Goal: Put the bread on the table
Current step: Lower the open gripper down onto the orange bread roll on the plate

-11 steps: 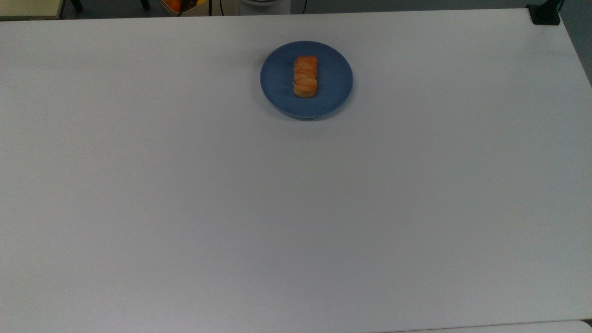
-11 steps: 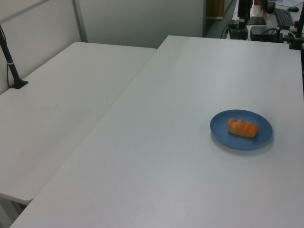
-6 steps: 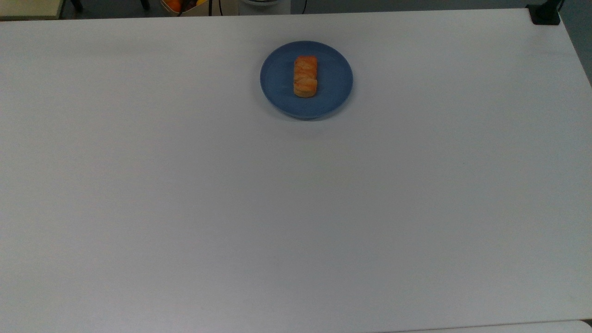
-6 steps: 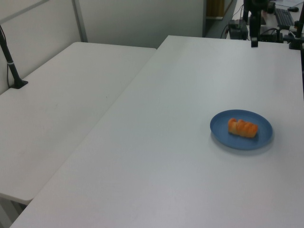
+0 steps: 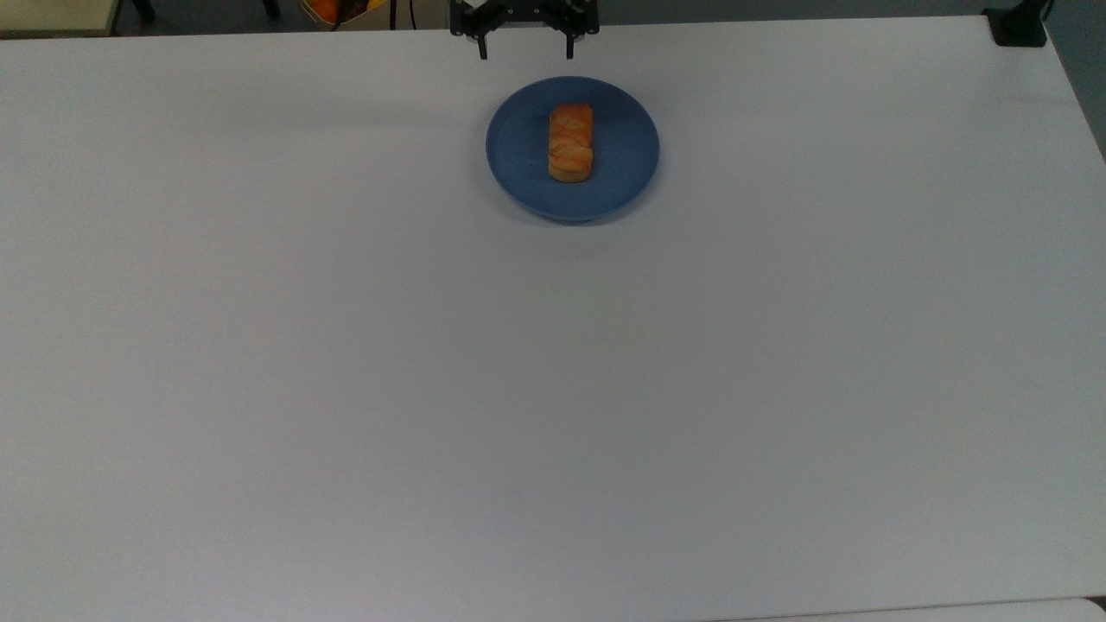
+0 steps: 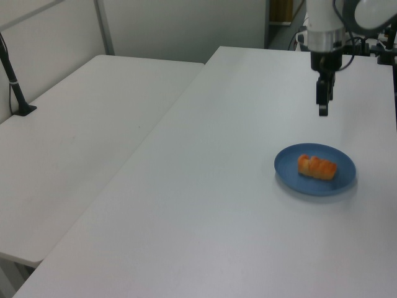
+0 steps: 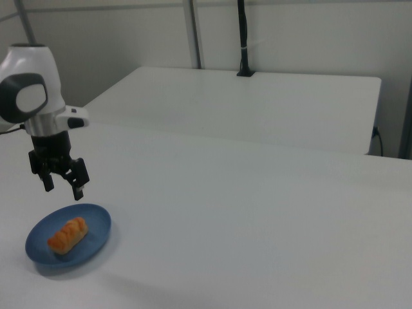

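The bread (image 5: 570, 142) (image 6: 317, 167) (image 7: 67, 235) is a small golden-orange loaf lying on a round blue plate (image 5: 518, 155) (image 6: 285, 167) (image 7: 96, 222), which rests on the white table (image 5: 553, 389) (image 6: 205, 205) (image 7: 257, 219). My gripper (image 5: 525, 52) (image 6: 322, 105) (image 7: 62, 187) hangs open above the table just beyond the plate's far rim, at the top view's upper edge. Nothing is between its fingers, and it touches neither plate nor bread.
A second white table (image 6: 74, 136) (image 7: 244, 103) adjoins this one, with a black post (image 6: 13, 81) (image 7: 243, 38) clamped to it. A black clamp (image 5: 1018, 26) sits at the top view's upper right corner. Wide bare tabletop lies around the plate.
The arm has come into view and dropped toward the plate. The bread and plate have not moved.
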Controlling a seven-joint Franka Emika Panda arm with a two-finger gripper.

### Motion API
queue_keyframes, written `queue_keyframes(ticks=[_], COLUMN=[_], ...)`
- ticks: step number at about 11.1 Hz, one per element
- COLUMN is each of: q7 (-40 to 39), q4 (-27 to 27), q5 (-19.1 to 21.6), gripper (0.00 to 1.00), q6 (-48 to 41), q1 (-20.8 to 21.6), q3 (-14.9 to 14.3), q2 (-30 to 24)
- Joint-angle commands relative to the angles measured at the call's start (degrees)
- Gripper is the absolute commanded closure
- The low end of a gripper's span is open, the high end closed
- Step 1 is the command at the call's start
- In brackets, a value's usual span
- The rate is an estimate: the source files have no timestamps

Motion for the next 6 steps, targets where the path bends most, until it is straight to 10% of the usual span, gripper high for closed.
queue_keyframes(ticks=[1,6], q7=[4.8,10.1], q4=[-7.9,-9.0], q5=[0.4,0.4], gripper=[0.0,0.0], q6=[9.6,17.9], q1=[3.2,5.1], q3=[-0.4,-0.4], q2=[-0.9,6.4])
